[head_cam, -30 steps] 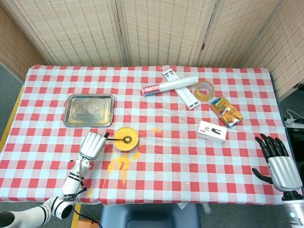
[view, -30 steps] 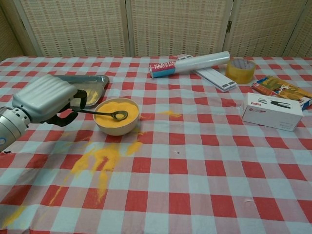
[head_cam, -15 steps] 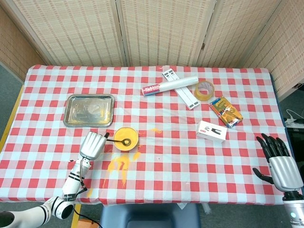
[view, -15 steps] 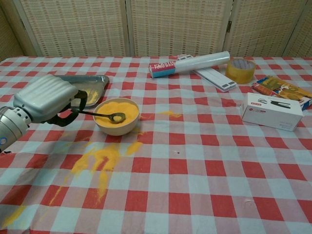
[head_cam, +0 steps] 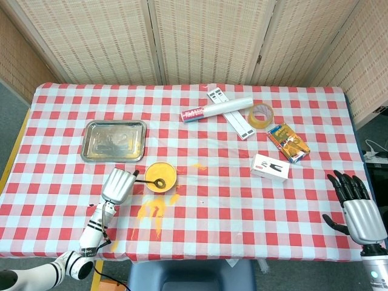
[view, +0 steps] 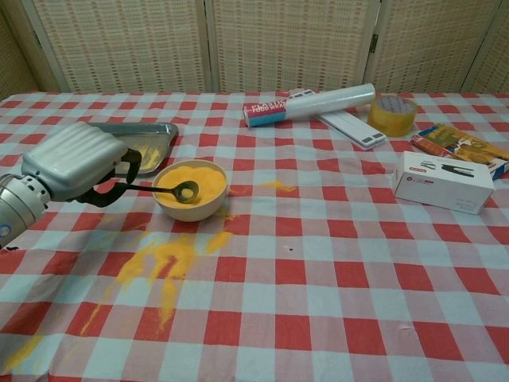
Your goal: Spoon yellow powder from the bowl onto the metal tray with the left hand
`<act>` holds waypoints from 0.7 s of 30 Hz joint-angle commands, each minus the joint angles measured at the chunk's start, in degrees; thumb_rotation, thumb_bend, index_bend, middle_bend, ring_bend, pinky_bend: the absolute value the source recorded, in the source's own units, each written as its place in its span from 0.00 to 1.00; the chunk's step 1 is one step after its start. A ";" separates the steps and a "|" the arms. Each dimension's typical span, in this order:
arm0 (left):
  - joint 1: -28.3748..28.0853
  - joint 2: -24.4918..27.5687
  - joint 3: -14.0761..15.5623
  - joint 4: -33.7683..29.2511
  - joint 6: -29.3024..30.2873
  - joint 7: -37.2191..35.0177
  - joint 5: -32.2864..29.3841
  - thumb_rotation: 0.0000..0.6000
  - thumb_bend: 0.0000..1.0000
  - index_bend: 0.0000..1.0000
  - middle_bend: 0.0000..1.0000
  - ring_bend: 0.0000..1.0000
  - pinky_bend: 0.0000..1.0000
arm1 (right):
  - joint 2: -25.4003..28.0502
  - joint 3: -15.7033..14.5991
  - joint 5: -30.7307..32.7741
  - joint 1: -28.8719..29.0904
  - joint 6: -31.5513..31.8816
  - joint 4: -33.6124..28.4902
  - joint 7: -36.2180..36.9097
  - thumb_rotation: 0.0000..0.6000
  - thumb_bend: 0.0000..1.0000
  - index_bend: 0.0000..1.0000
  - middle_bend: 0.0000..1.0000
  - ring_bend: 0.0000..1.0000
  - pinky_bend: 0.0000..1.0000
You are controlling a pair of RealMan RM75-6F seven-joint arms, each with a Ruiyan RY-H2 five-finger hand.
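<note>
Fine, loose yellow powder [view: 191,180] heaped in a round cream bowl [view: 189,207] just right of the left hand [view: 73,161], whose fingers clamp a thin dark spoon [view: 163,189] with its small bowl dipped at the powder surface. Scooping stage, judging by this: a faint yellow dusting already on the shiny, shallow rectangular metal tray [head_cam: 114,140] just beyond the hand, the carry and tip left to do, and spilt powder [view: 163,263] smeared on the checked cloth nearer the robot. Far off at the right edge, right hand [head_cam: 356,206] idle, fingers spread, holding nothing.

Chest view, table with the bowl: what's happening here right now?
The robot's left hand holds a dark metal spoon with its scoop in the yellow powder of the cream round bowl. The silver rectangular metal tray lies just behind the bowl. Yellow powder spilled on the checked tablecloth lies in front of the bowl. The right hand is open at the table's right edge.
</note>
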 commanded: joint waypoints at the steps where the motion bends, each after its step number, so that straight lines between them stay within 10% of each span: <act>1: -0.01 -0.05 -0.01 0.10 0.07 0.02 0.06 1.00 0.46 0.61 1.00 1.00 1.00 | 0.01 0.00 0.01 0.01 -0.03 0.01 0.03 1.00 0.12 0.00 0.00 0.00 0.00; 21: 0.27 1.06 0.17 -2.55 0.25 1.52 0.17 1.00 0.46 0.43 1.00 1.00 1.00 | -0.03 -0.04 -0.14 0.01 0.03 0.00 0.02 1.00 0.12 0.00 0.00 0.00 0.00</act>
